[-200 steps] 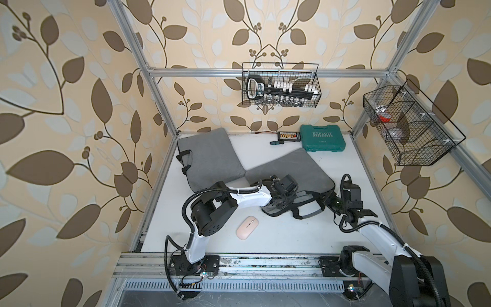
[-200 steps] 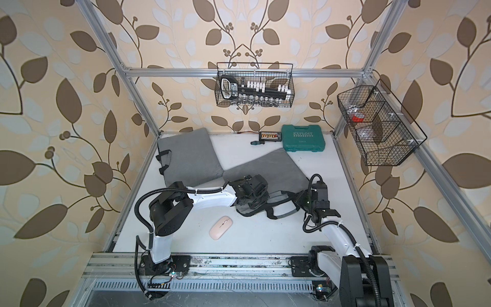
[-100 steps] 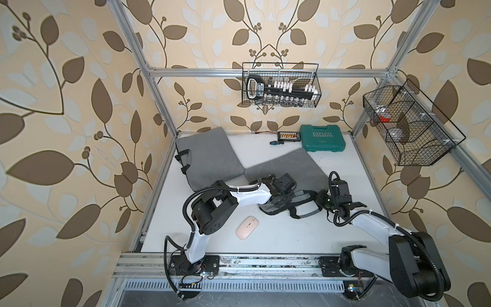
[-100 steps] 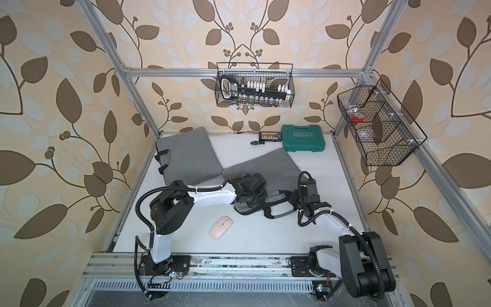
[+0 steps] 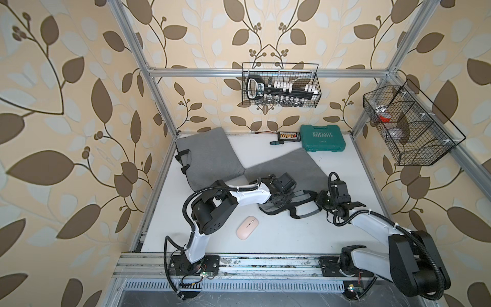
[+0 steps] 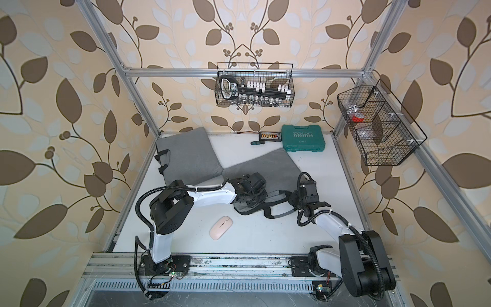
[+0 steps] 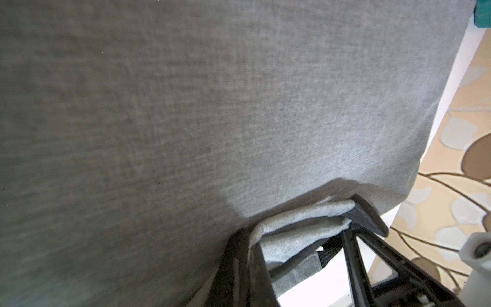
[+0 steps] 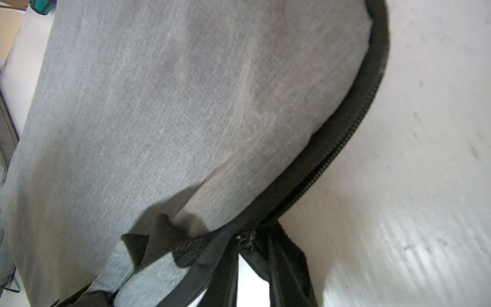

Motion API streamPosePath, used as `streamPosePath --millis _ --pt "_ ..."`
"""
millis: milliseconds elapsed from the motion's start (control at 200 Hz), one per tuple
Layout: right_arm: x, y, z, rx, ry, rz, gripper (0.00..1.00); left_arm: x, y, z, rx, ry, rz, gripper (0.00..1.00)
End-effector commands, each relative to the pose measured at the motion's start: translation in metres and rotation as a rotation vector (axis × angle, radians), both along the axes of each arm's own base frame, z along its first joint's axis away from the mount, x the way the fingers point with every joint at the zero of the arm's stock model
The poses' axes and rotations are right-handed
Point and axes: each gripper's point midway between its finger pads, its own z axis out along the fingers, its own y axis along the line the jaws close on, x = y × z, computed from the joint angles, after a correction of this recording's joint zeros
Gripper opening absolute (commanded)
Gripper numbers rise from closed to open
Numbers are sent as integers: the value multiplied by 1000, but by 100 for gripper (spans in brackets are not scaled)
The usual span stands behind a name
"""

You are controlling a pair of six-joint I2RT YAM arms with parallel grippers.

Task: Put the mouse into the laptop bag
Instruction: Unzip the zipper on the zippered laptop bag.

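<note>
— What stays hidden?
— The inside of the laptop bag (image 5: 292,166): both arms cover its near mouth. The basket (image 5: 414,156) on the right wall holds something red, unclear.
— The grippers?
— The left gripper (image 7: 296,234) is clamped on the bag's edge. The right gripper (image 8: 252,255) straddles the zipper (image 8: 332,148); whether it pinches cannot be told.
— The mouse?
— The mouse (image 5: 247,227) lies on the table (image 5: 279,239), nearer and left of both grippers, apart.

The left arm (image 5: 249,197) and right arm (image 5: 372,221) are reached inward, held low. The left gripper (image 5: 279,198) is clamped closed. The right gripper (image 5: 321,200) is set narrow, its grip undetermined.
</note>
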Motion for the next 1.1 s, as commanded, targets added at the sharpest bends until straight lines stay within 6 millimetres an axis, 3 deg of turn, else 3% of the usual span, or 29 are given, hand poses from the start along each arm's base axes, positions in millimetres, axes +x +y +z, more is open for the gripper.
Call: streamPosePath --millis 0,390,560,645,770,890,1095 --pt "-3 0 2 -19 12 -14 21 11 25 -13 92 -7 45 0" --pt "-4 2 -12 -58 94 -15 23 10 23 -12 76 -4 43 0" --pt "-1 1 -15 -70 121 -17 5 9 24 -14 77 -1 43 0" --pt "-1 1 -14 -69 116 -17 0 9 24 -13 74 -3 43 0" --pt "0 4 -9 -56 94 -5 0 9 24 -14 77 -3 41 0" --pt "1 13 -2 -24 51 31 0 9 24 -14 76 -4 42 0" --pt "0 49 20 151 -45 166 0 9 24 -16 77 -3 41 0"
